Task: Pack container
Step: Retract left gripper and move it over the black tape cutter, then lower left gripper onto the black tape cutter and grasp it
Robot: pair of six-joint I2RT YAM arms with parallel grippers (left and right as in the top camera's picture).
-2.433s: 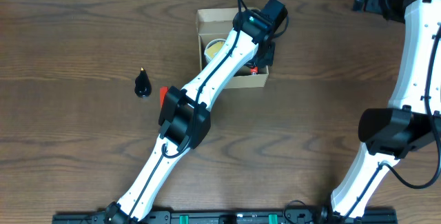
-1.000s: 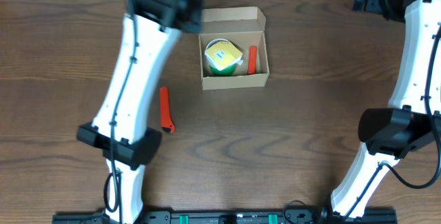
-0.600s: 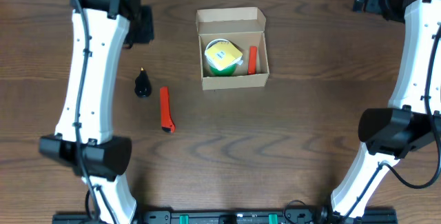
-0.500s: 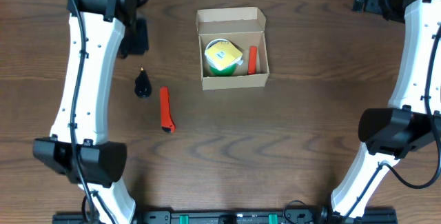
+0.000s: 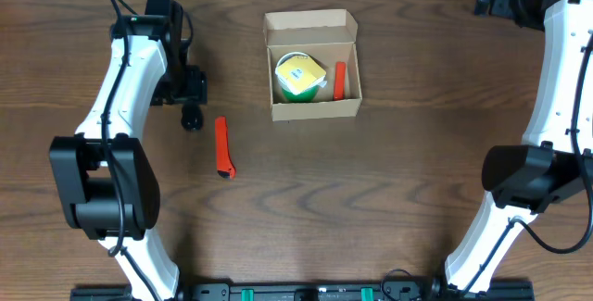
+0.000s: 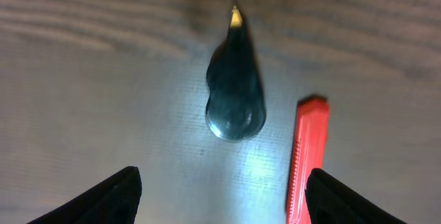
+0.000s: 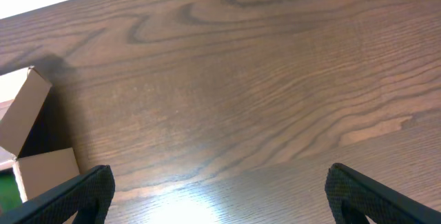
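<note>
1. Judged step: grasping the black teardrop-shaped piece with a gold tip (image 6: 234, 93). Centre the left claw (image 6: 231, 200) over its wide body, clear of the red plastic stick (image 6: 306, 158) just beside it.
2. The left claw is spread, hovering above the piece, towards the counter's (image 5: 389, 199) left edge.
3. The brown cardboard container (image 5: 315, 108) stands open, mid far edge.
4. The right claw (image 7: 217, 196) is spread, at the far right corner.

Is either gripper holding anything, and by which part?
Nothing is held. The left gripper is open near the black teardrop object; the right gripper is open too.
</note>
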